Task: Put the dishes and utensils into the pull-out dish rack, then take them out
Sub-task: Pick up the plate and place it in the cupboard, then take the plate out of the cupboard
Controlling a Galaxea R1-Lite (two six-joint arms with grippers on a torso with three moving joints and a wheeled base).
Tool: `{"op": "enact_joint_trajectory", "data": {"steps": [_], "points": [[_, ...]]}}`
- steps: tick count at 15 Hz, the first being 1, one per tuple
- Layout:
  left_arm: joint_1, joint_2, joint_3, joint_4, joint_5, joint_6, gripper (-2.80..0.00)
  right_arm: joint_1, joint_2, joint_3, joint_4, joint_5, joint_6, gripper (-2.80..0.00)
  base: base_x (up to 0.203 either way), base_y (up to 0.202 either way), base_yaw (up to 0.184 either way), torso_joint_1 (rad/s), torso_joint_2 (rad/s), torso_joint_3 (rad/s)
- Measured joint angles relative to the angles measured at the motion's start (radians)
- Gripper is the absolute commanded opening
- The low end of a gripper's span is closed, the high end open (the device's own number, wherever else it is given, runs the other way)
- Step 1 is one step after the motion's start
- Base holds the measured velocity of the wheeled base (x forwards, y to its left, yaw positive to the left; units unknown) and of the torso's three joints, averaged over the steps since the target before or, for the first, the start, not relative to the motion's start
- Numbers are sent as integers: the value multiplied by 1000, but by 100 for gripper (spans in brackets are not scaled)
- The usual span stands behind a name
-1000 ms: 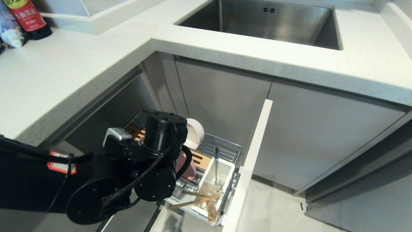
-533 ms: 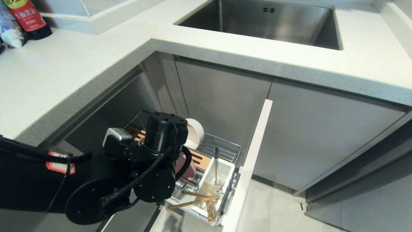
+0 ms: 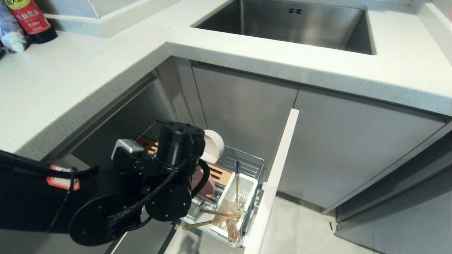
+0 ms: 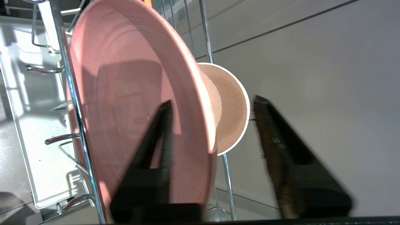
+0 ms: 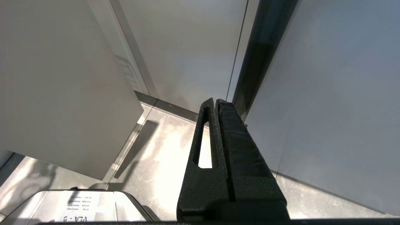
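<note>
Since a second ago, the left gripper (image 4: 212,128) has parted its fingers; they now straddle the pink plate's (image 4: 131,103) rim without clamping it. That plate stands on edge between the wires of the pull-out rack (image 3: 247,160), lower centre of the head view, so it can drain upright, and the speckled bowl (image 4: 229,109) stands on edge just behind it. Chopsticks (image 3: 212,221) lie tilted across the white caddy (image 3: 231,197); the fork (image 3: 237,178) stands inside it. Far from the work, the right gripper (image 5: 216,104) hangs with fingers together above the floor. At upper left, a sauce bottle (image 3: 30,17) shows a red label, its characters too small to read.
</note>
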Motion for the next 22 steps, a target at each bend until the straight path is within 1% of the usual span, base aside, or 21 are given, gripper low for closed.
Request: {"op": "enact_joint_trajectory", "data": {"steps": [2, 7, 8, 11, 12, 13, 14, 15, 17, 18, 19, 20, 21, 22], "points": [[-6, -3, -3, 36, 0, 3, 0, 0, 0, 0, 0, 0, 0, -280, 0, 0, 0, 0, 0, 0], [-48, -64, -26, 224, -2, -2, 0, 0, 0, 0, 0, 0, 0, -280, 0, 0, 0, 0, 0, 0], [-59, -86, -34, 256, -1, 0, -280, 0, 0, 0, 0, 0, 0, -280, 0, 0, 0, 0, 0, 0], [-82, -170, -68, 349, 14, 11, -280, 0, 0, 0, 0, 0, 0, -280, 0, 0, 0, 0, 0, 0], [-86, -204, -85, 371, 21, 25, -280, 0, 0, 0, 0, 0, 0, -280, 0, 0, 0, 0, 0, 0], [-88, -239, -109, 378, 23, 56, -280, 0, 0, 0, 0, 0, 0, -280, 0, 0, 0, 0, 0, 0], [-90, -274, -139, 381, 19, 115, -280, 0, 0, 0, 0, 0, 0, -280, 0, 0, 0, 0, 0, 0], [-90, -306, -174, 374, 5, 202, -280, 0, 0, 0, 0, 0, 0, -280, 0, 0, 0, 0, 0, 0], [-90, -362, -235, 328, -56, 414, -280, 0, 0, 0, 0, 0, 0, -280, 0, 0, 0, 0, 0, 0], [-89, -390, -262, 293, -110, 529, -280, 0, 0, 0, 0, 0, 0, -280, 0, 0, 0, 0, 0, 0], [-84, -419, -290, 257, -186, 645, -280, 0, 0, 0, 0, 0, 0, -280, 0, 0, 0, 0, 0, 0], [-61, -450, -313, 232, -270, 747, -280, 0, 0, 0, 0, 0, 0, -280, 0, 0, 0, 0, 0, 0], [-21, -487, -331, 223, -354, 825, -280, 0, 0, 0, 0, 0, 0, -280, 0, 0, 0, 0, 0, 0], [36, -530, -343, 225, -448, 879, -280, 0, 0, 0, 0, 0, 0, -280, 0, 0, 0, 0, 0, 0]]}}
